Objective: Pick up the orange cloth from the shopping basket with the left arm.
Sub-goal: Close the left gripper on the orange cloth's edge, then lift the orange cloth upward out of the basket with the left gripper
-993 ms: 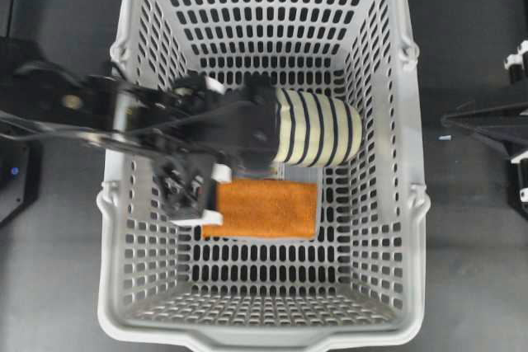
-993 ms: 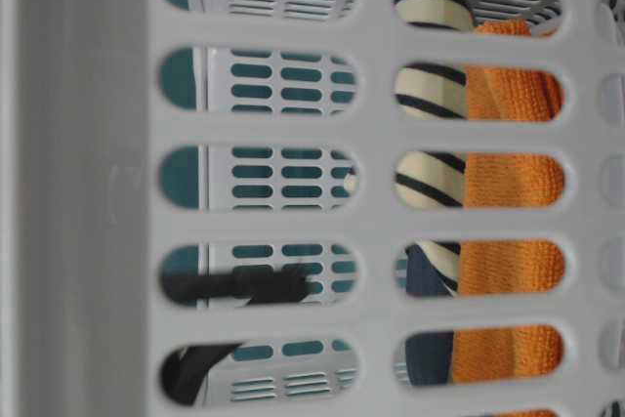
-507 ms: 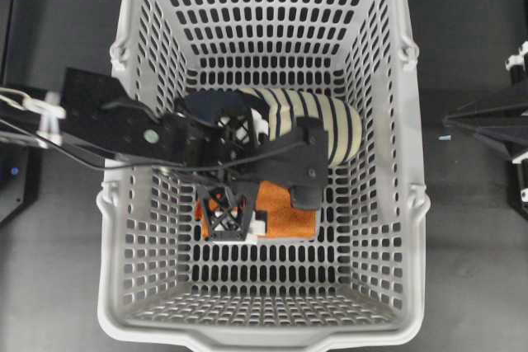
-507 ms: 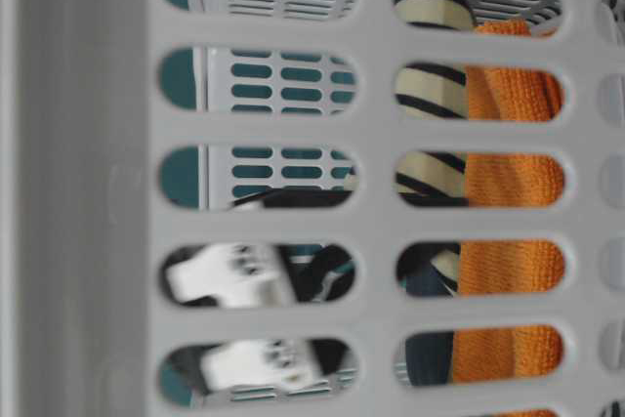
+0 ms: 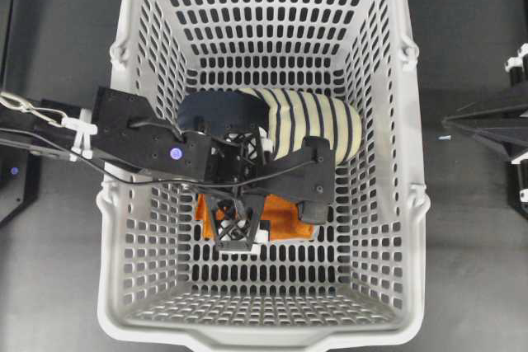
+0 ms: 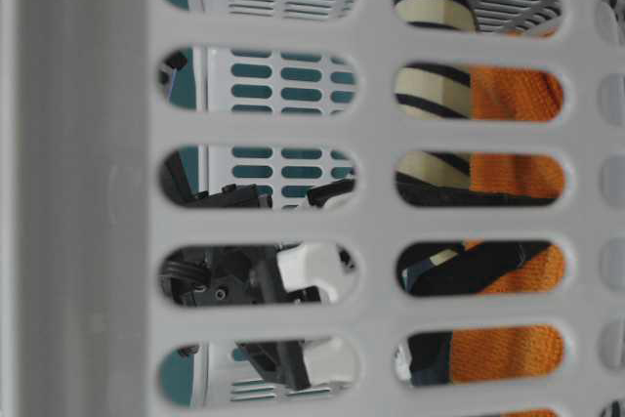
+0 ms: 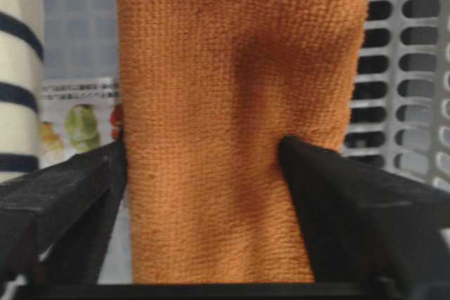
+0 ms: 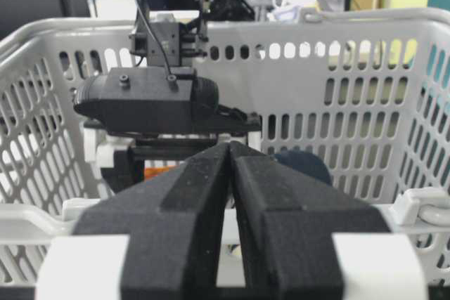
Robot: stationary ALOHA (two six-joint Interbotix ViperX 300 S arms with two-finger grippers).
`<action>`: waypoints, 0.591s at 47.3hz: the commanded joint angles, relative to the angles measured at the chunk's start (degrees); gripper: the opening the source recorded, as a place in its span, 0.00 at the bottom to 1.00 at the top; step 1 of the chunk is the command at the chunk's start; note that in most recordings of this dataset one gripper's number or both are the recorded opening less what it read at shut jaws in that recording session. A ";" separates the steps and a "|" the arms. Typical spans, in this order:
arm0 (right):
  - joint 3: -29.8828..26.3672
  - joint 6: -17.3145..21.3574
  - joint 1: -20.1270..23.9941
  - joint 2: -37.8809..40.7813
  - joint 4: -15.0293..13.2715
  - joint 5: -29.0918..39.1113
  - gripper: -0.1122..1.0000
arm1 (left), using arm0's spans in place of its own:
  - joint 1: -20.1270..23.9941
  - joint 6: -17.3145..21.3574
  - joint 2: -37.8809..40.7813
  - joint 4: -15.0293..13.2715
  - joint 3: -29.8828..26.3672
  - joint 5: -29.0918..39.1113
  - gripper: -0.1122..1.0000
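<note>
A printed sheet (image 7: 81, 121) lies on the basket (image 7: 408, 68) floor in the left wrist view, carrying a line of small characters above pictures of produce. The characters are too blurred to read. No other text shows.

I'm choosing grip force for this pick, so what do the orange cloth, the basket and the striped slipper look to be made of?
The orange cloth looks like soft microfibre: a fuzzy, looped matte pile that dents where the jaws press it. The basket looks like rigid moulded plastic, light grey with a smooth, slightly glossy finish and slotted walls. The slipper seems to be a knit or woven fabric, matte, cream with navy stripes; its filling cannot be seen.
</note>
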 commanded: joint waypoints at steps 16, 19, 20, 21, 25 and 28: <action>-0.09 -0.09 -0.26 0.18 0.18 -0.35 0.10 | -0.18 0.35 -4.04 0.18 -4.48 3.16 0.21; -0.09 0.00 -0.26 0.18 0.18 -0.35 0.10 | -0.18 0.35 -5.19 0.18 -7.12 6.59 0.21; -0.09 -0.09 -0.26 0.09 0.18 -0.35 0.10 | -0.18 0.35 -5.45 0.18 -8.00 7.65 0.21; -0.09 0.00 -0.26 0.09 0.18 -0.35 0.10 | -0.18 0.35 -5.62 0.18 -8.88 8.88 0.21; -0.09 0.00 -0.26 -0.18 0.18 -0.35 0.10 | -0.18 0.35 -6.50 0.18 -13.10 14.15 0.21; -0.09 -0.09 -0.26 -0.35 0.18 -0.26 0.10 | -0.18 0.26 -6.94 0.26 -17.23 18.72 0.21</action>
